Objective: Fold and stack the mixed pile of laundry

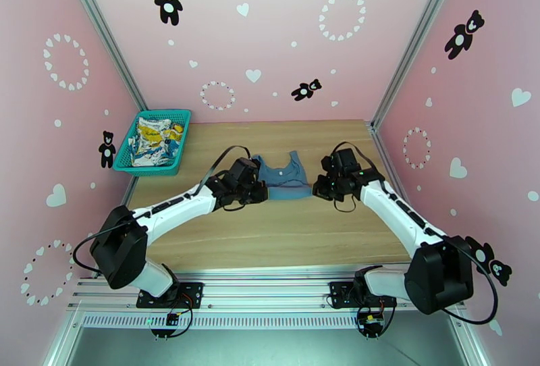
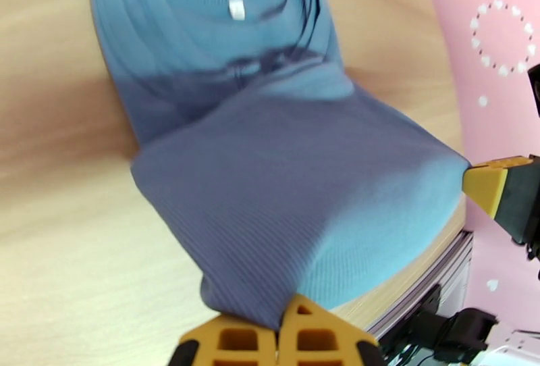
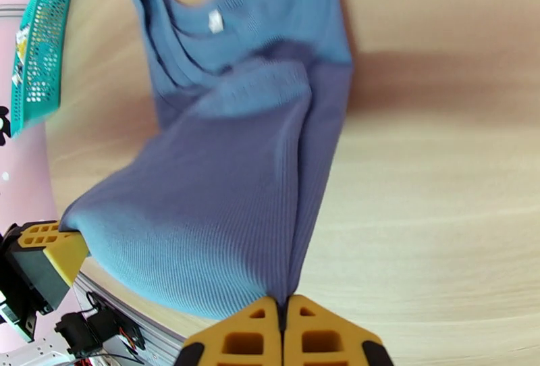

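Top external view: we saw the dusty-blue tank top (image 1: 282,177) near the middle of the wooden table (image 1: 270,239), its two straps pointing toward the far wall and its hem toward the arms. It was a plain, finely ribbed sleeveless garment with a small white label (image 2: 236,8) inside the back of the neck. The left gripper (image 1: 260,190) met the garment at its left lower corner and the right gripper (image 1: 316,188) at its right lower corner, so that the cloth spanned the gap between them.

Left wrist view: we found the yellow fingers pressed together on a fold of the hem at the bottom edge of the picture. From there the lower half of the tank top rose off the wood as a taut, slightly bulging sheet, while the neck and straps lay flat on the table beyond. The opposite corner of the sheet ran to the other arm's yellow fingertip at the right edge.

Right wrist view: we observed the same arrangement mirrored. The fingers were likewise clamped on the hem, with a lengthwise crease running up from them toward the neckline, and the left arm's fingertip held the far corner.

The white printed cloth (image 1: 152,141) lay crumpled in the teal mesh basket (image 1: 145,170) at the table's far left corner, well apart from both grippers.
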Robot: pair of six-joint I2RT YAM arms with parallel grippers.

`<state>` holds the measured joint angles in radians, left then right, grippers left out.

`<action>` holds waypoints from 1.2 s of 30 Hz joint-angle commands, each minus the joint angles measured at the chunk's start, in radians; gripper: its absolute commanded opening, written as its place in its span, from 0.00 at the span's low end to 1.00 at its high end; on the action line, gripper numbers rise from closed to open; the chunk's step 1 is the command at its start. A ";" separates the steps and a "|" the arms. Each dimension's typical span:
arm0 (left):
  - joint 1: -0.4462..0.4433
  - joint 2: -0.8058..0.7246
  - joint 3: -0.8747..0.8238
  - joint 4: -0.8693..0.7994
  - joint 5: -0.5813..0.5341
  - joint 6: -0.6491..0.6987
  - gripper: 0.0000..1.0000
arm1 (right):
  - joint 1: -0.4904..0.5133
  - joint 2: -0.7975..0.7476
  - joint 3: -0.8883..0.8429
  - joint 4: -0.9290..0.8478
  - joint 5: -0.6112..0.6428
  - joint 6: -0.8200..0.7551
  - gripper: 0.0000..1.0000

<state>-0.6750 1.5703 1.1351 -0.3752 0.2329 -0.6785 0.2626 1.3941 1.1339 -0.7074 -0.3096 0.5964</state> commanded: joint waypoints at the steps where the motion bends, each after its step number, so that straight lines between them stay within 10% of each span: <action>1: 0.066 0.052 0.077 -0.010 0.059 0.034 0.00 | 0.001 0.107 0.149 -0.065 0.054 -0.029 0.00; 29: 0.292 0.475 0.298 0.328 0.342 -0.241 0.00 | -0.013 0.773 0.798 -0.048 0.024 -0.055 0.04; 36: 0.343 0.593 0.362 0.406 0.378 -0.288 0.21 | -0.025 0.900 0.872 0.031 -0.013 -0.057 0.16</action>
<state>-0.3534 2.1258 1.4548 -0.0299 0.5732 -0.9318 0.2466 2.2395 1.9606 -0.7288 -0.3019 0.5446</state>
